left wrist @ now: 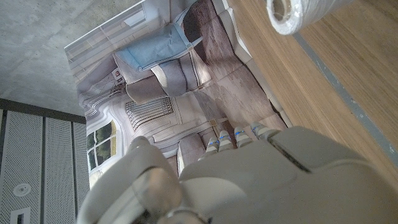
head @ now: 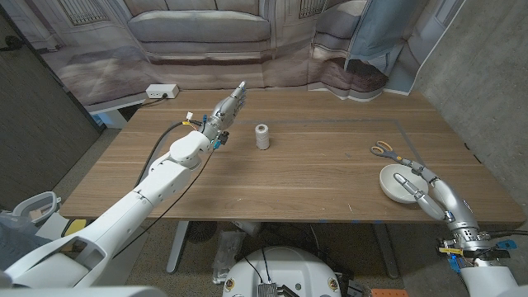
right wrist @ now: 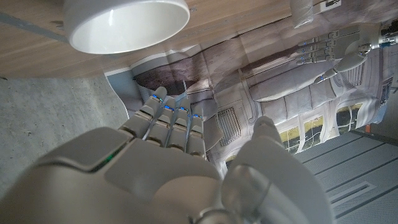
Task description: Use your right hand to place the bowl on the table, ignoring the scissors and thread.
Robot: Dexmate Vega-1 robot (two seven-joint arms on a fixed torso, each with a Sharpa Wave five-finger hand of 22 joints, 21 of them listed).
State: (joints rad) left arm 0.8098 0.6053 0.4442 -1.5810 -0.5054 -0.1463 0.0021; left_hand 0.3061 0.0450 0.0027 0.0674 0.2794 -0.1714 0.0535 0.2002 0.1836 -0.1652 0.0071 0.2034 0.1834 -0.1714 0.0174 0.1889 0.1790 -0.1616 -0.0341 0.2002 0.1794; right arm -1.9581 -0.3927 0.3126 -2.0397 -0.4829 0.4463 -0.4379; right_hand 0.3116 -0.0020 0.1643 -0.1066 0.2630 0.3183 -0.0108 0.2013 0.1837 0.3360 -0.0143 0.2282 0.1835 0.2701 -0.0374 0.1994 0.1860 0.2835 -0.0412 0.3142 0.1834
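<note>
Far left: left hand point(head: 228, 108), fingers straight and pressed together, holding nothing, parked clear of the work. Middle: thread point(head: 262, 136) upright, untouched. Right: scissors point(head: 381, 149) just beyond the bowl point(head: 399, 183), seemingly down on the table point(head: 313, 177) near its right edge. Right hand point(head: 425, 186) spread at the bowl's rim, apparently reaching for it.

L arm stretched far fwd, left hand point(head: 227, 108) raised, fingers straight, close together, holding nothing. R arm bent low at near edge, right hand point(head: 422, 186) fingers apart, empty.
</note>
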